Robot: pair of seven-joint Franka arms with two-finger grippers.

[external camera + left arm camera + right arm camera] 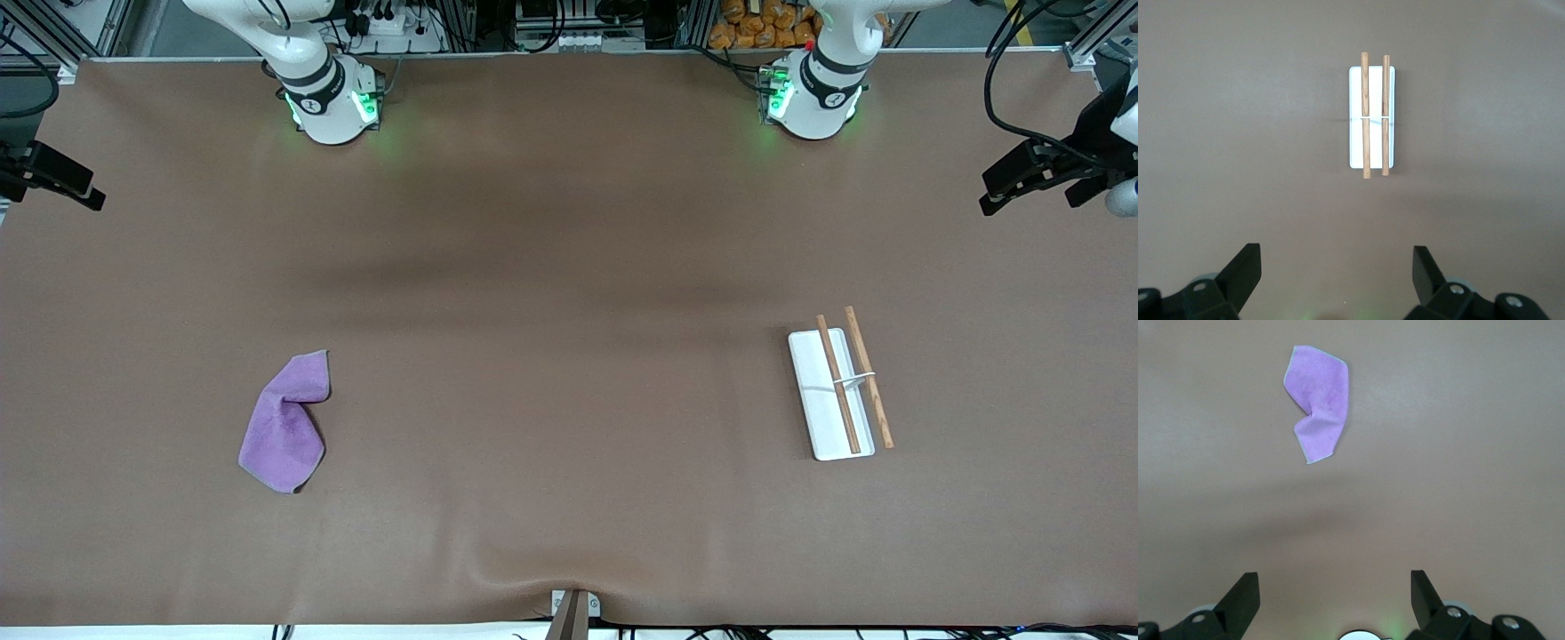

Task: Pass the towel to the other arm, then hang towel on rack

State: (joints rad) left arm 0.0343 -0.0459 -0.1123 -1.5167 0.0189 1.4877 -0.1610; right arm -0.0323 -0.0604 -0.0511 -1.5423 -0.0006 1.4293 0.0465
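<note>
We see fuzzy lilac cloth towel (284, 425), rack (831, 393) — smooth white base, matt wooden rods — matt brown table (569, 267).

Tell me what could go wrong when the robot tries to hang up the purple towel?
The towel lies crumpled with a fold, so the open right gripper might pinch only one layer and drop it during the handover. The rack has thin rods close together; the open left gripper might bump the small rack sideways, or drape the towel unevenly so it slides off.

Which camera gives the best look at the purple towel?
The right wrist view: the towel lies unobstructed, its fold clear. The front view shows it smaller, toward the right arm's end of the table. The left wrist view shows none of it.
</note>
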